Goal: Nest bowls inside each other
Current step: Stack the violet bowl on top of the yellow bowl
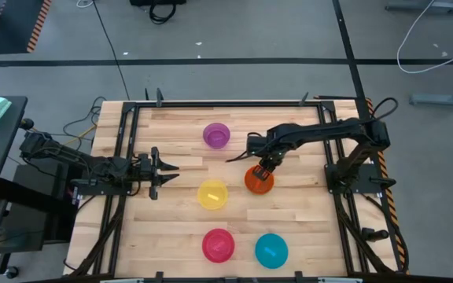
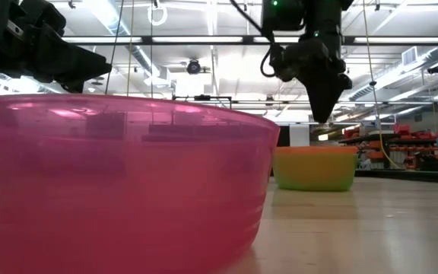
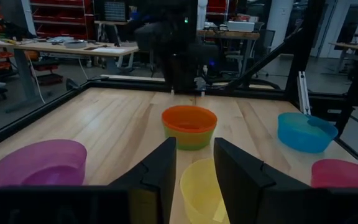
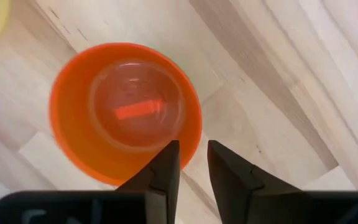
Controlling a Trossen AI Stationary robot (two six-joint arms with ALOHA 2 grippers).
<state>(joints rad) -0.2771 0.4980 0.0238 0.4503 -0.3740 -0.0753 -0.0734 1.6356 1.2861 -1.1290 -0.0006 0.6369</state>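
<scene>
An orange bowl [image 1: 259, 181] sits nested inside a green bowl [image 2: 314, 176] right of the table's centre; only the green wall shows, below the orange rim [image 3: 189, 114]. Purple [image 1: 216, 134], yellow [image 1: 212, 194], pink-red [image 1: 218, 244] and teal [image 1: 271, 250] bowls stand apart, each upright on its base. My right gripper [image 4: 193, 155] points down just above the orange bowl's rim, with a narrow gap between its fingers, and the low view [image 2: 324, 114] shows it clear of the bowl. My left gripper [image 3: 194, 163] waits level at the table's left, narrowly open and aimed at the yellow bowl.
A black metal frame [image 1: 124, 141] borders the wooden table top on all sides. Bare wood lies between the bowls and at the table's far right. The pink-red bowl [image 2: 120, 183] stands close to the low camera and fills much of that view.
</scene>
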